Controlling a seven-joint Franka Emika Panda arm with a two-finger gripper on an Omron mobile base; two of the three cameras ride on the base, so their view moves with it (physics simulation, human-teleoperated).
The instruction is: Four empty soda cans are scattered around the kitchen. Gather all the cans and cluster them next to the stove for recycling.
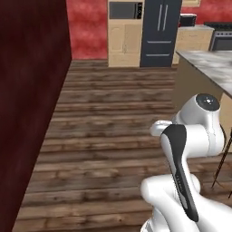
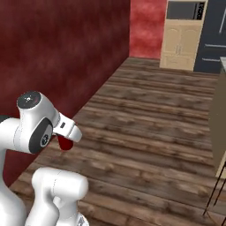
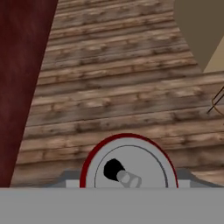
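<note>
Claw [image 3: 127,186] grasps a red soda can [image 3: 127,164] high above the wooden floor [image 1: 108,131], so carrying it level toward the far-right stove [image 1: 222,38] should prevent slipping.

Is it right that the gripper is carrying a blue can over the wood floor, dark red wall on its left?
Not quite: the can in the gripper is red, not blue. The hand view shows its red rim around the silver top, and the right base view shows red below the hand. It is over the wood floor, beside the wall.
</note>
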